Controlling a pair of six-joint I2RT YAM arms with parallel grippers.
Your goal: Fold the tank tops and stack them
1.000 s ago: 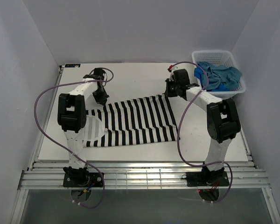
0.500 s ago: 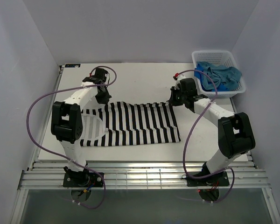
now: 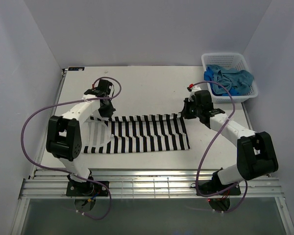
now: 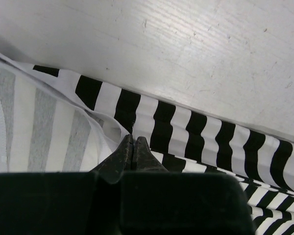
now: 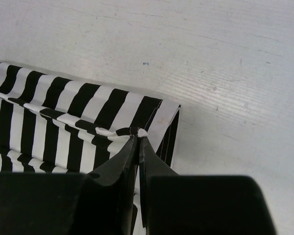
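Basket of blue tops at 2 o'clock; left gripper, right gripper, arms extended, pinch far edge of striped top.

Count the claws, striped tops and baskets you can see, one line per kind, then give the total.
Claws: 2, the left claw and the right claw
Striped top: 1
Basket: 1
Total: 4

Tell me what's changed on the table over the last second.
The left hand and right hand, both shut on the far edge of the striped top, pulled it toward the near side, folding it over. The basket and the blue tops in it stayed put.
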